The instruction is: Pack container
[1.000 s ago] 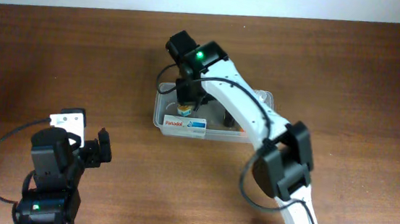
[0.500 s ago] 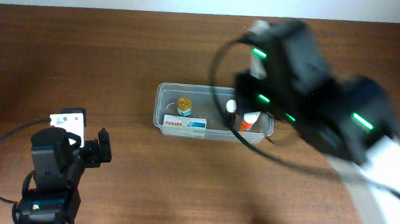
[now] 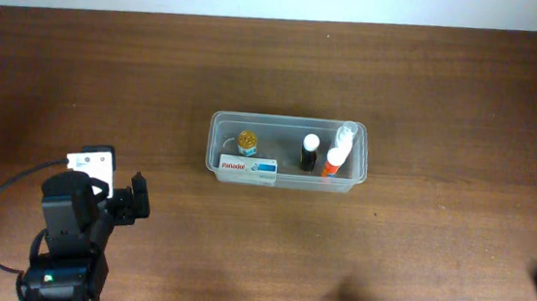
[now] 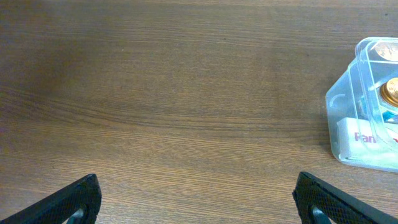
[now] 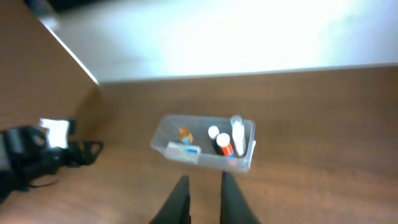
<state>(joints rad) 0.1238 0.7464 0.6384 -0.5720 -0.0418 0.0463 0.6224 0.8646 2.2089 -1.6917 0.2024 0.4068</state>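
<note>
From above, the one thing I can read is the word "Panadol", in red letters on the white face of the small box (image 3: 247, 168), with a blue patch at the right end of that face. The box lies along the near wall of the clear container (image 3: 290, 122). In the left wrist view the same box (image 4: 364, 138) shows through the plastic wall and only "Pan" is visible, the rest running off the edge. Any print on the bottles (image 3: 309, 152) is too small to read.
</note>
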